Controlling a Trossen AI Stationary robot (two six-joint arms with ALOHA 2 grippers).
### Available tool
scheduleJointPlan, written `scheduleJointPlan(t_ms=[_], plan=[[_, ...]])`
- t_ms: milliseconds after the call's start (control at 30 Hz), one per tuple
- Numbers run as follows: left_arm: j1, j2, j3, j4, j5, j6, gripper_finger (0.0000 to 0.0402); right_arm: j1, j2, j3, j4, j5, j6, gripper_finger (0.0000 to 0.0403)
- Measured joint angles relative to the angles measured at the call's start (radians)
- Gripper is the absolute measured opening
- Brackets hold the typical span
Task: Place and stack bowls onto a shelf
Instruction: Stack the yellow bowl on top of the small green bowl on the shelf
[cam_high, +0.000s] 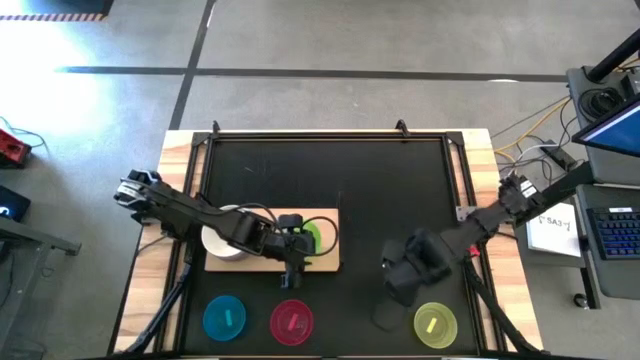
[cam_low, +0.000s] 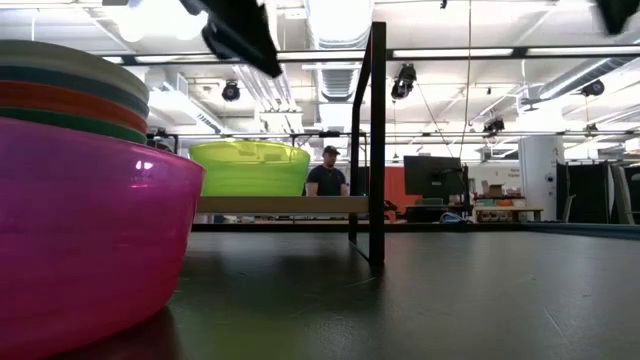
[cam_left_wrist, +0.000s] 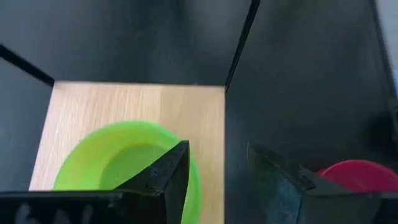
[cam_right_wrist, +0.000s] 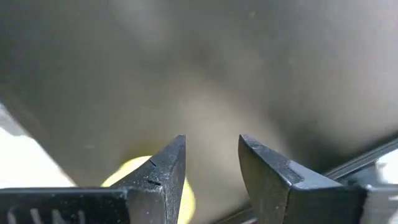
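Observation:
The light wooden shelf (cam_high: 262, 262) carries a stack of bowls with the white bowl (cam_high: 222, 240) on top, and beside it a single bright green bowl (cam_high: 316, 238) resting on its base. My left gripper (cam_high: 292, 268) (cam_left_wrist: 214, 158) is open. It hovers over the shelf's near edge next to the green bowl (cam_left_wrist: 118, 163), clear above it in the low view. The cyan bowl (cam_high: 224, 318), magenta bowl (cam_high: 292, 320) and yellow-green bowl (cam_high: 435, 323) stand along the table's near edge. My right gripper (cam_high: 398, 288) (cam_right_wrist: 211, 149) is open above the black table, up-left of the yellow-green bowl (cam_right_wrist: 127, 177).
The low view shows the magenta bowl (cam_low: 80, 230) close in front, with the stacked bowls (cam_low: 70, 90) behind it and the green bowl (cam_low: 250, 165) on the shelf (cam_low: 285, 205). A black frame post (cam_low: 377, 140) stands on the table. A person stands in the room beyond.

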Motion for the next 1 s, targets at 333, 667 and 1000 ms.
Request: scheduleJointPlan(t_ms=[333, 667, 1000], plan=[[-0.032, 0.000, 0.099, -0.069, 0.000, 0.006, 0.0139, 0.212, 0.086, -0.002, 0.113, 0.006, 0.453, 0.0137], [-0.062, 0.000, 0.141, -0.079, 0.000, 0.002, 0.0139, 0.306, 0.238, -0.002, 0.219, -0.049, 0.550, 0.0137], [-0.087, 0.000, 0.162, -0.083, 0.000, -0.001, 0.0139, 0.329, 0.347, -0.006, 0.265, -0.097, 0.582, 0.0137]])
